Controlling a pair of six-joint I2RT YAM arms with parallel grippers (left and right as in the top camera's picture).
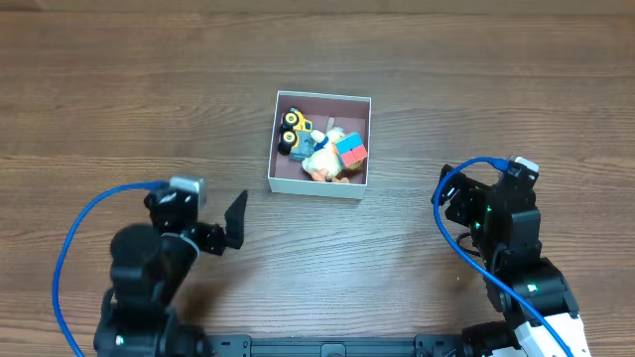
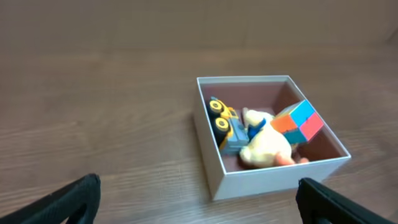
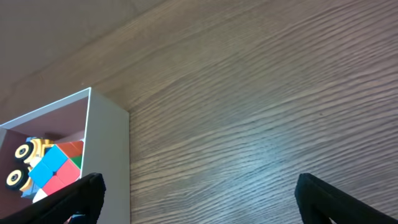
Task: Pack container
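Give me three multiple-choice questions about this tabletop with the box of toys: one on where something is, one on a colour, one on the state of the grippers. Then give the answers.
1. Where is the colour cube?
A. on the bare table
B. inside the container
C. in a gripper

2. What colour is the container's inside?
A. dusty pink
B. bright green
C. black

3. How are the left gripper and the right gripper?
A. both shut on toys
B. one shut on the cube
C. both open and empty

Answers:
1. B, the overhead view shows the cube lying within the container's walls.
2. A, the left wrist view shows pink inner walls and floor.
3. C, each wrist view shows its fingers spread wide with nothing held between them.
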